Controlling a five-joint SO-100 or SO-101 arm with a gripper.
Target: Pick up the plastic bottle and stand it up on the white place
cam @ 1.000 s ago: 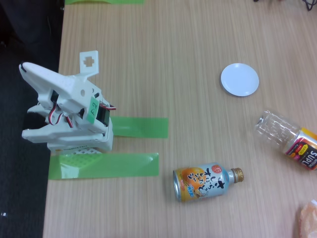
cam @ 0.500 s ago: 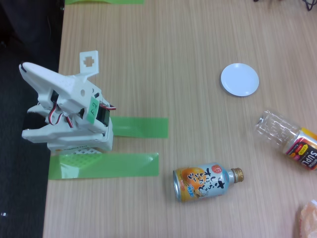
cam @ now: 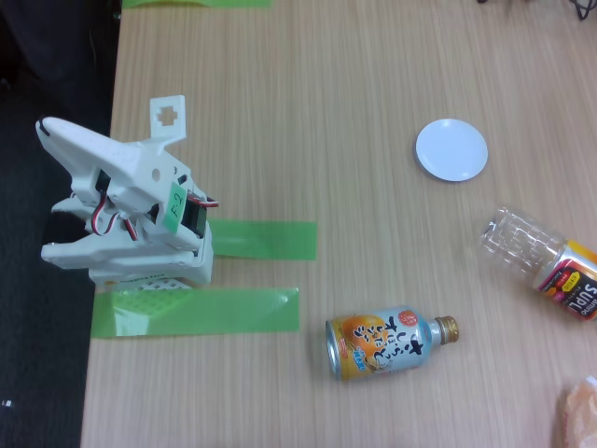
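Bare counter (cam: pixel 308 121) stretches open from the folded arm (cam: pixel 126 210) at nine o'clock toward the white place (cam: pixel 451 149) at two o'clock; the orange can-bottle (cam: pixel 387 343) lies on its side at five o'clock, well apart from the plastic bottle (cam: pixel 546 261) lying at four o'clock, with clear wood between them.

Pale wood-grain table (cam: pixel 308 84). White arm (cam: pixel 121 201), green label. Bright green tape strips (cam: pixel 201 313). Plain white plate (cam: pixel 451 149). Clear plastic bottle (cam: pixel 541 261), black, red and yellow label. Orange-and-silver can (cam: pixel 382 341), gold cap.
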